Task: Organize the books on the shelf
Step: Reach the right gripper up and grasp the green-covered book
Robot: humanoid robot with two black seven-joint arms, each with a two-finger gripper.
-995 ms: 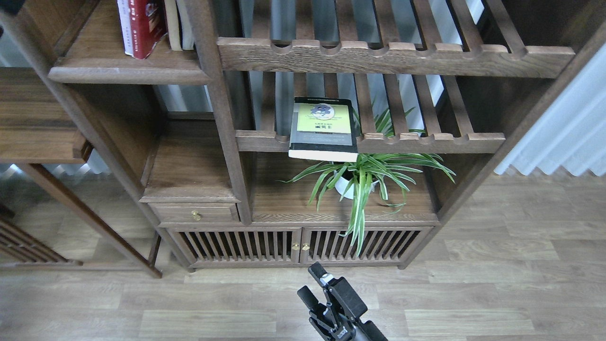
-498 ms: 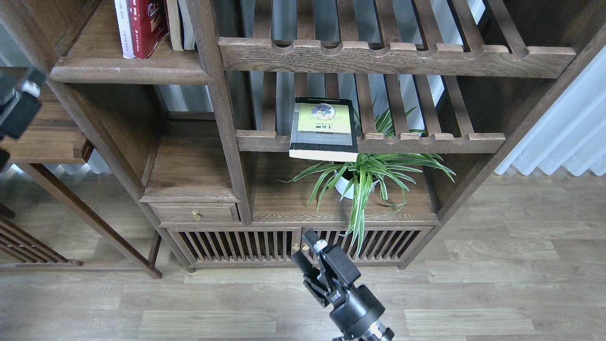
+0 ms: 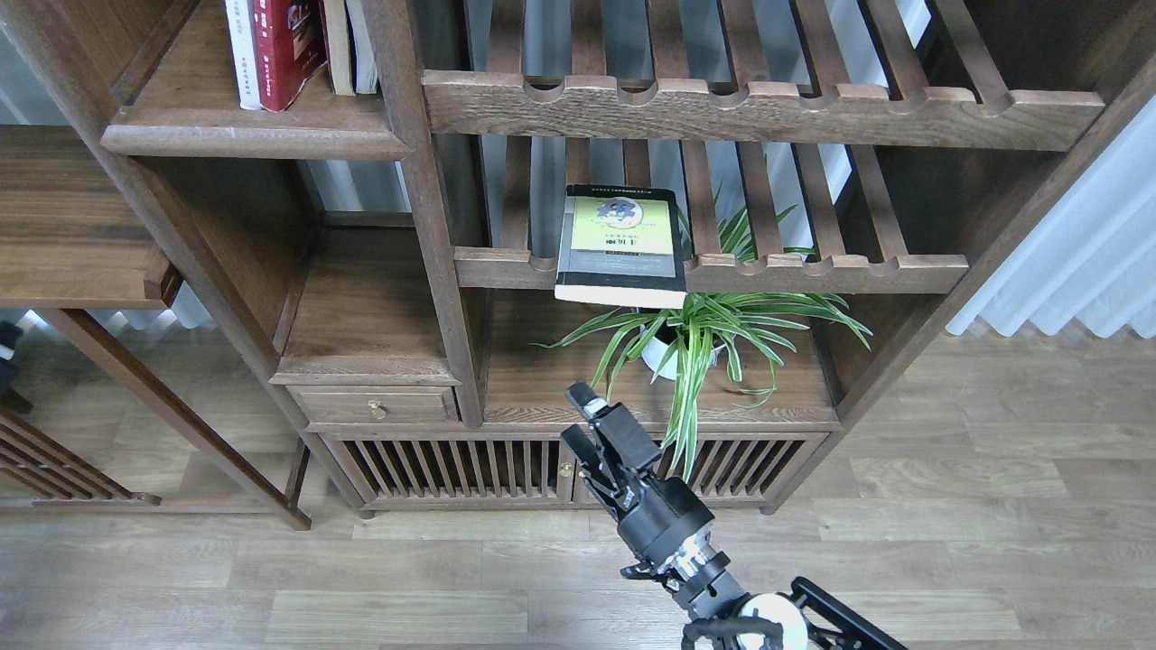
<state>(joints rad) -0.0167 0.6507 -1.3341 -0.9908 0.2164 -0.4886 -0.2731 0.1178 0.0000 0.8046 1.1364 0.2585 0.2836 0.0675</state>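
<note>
The black-grey book with a yellow-green panel [image 3: 621, 244] lies flat on the middle slatted rack, its near end overhanging the front rail. The red book [image 3: 291, 45] and the white book [image 3: 242, 54] stand upright on the plank shelf [image 3: 253, 137] at top left. My right gripper [image 3: 581, 417] rises from the bottom in front of the low cabinet, well below the black-grey book, with its fingers apart and empty. A small dark piece at the left edge [image 3: 5, 348] seems to be my left arm; its fingers do not show.
A potted spider plant [image 3: 695, 338] stands under the rack, leaves hanging over the cabinet front. Two more pale books [image 3: 348, 45] stand beside the red one. An upper slatted rack [image 3: 759, 108] runs across. A small drawer [image 3: 375, 406] and a side table [image 3: 72, 226] are at left.
My right gripper has moved forward toward the cabinet at about the same height. The left gripper moved down along the left edge and is almost out of view. The books have not moved.
</note>
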